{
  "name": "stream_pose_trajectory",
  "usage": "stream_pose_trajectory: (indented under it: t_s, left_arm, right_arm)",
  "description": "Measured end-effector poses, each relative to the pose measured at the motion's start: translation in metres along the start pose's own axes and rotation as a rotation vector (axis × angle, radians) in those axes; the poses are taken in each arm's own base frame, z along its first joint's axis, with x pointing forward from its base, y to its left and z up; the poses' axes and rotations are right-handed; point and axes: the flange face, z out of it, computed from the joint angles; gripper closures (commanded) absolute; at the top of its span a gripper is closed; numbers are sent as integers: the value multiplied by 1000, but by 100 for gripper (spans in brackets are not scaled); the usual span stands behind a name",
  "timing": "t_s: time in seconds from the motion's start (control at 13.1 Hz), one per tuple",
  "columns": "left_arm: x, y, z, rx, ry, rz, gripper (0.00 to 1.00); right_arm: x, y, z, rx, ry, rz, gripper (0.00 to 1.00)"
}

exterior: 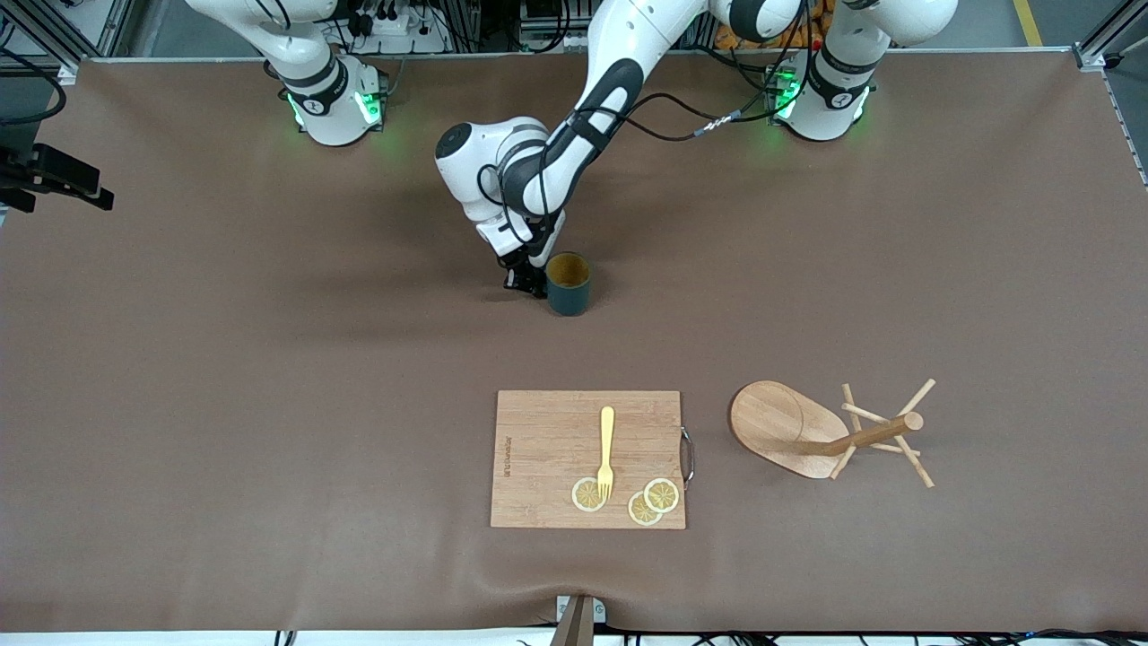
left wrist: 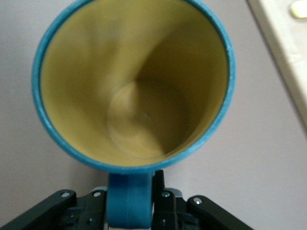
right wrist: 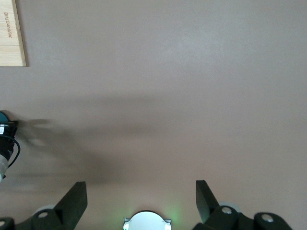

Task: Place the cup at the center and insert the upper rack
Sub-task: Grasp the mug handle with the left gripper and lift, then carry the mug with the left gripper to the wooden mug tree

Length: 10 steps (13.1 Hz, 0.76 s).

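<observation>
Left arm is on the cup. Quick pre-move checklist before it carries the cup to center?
1. Left gripper shut on the cup by its handle: ok.
2. Cup upright, inside bare: ok.
3. Cup lifted off the table: cannot tell.
4. Upper rack ready to use: ok, it stands upright on its base, toward the left arm's end of the table.
5. Cutting board with fork and lemon slices lies nearer the front camera than the cup, apart from it: ok.
6. Right gripper open, waiting over bare table: ok.
</observation>
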Motion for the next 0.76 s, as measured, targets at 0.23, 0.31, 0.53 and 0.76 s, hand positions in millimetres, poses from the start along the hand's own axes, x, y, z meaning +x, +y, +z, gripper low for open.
stream_pose_trajectory:
  t_s: [0.23,0.31,0.53,0.76]
  left_arm:
    - [22,30,-41,7,-78,-52,100]
    - [31,39,-53,10,-100,-68,100]
    - [59,66,-81,22,-163,-91,100]
    - [95,95,-113,24,-231,-125,100]
  right_arm:
    - [0,0,0,0,-1,0,0]
    - [0,0,1,0,-1,0,0]
    - [1,0,1,1,-2,-1,0]
    - [1,0,1,1,-2,-1,0]
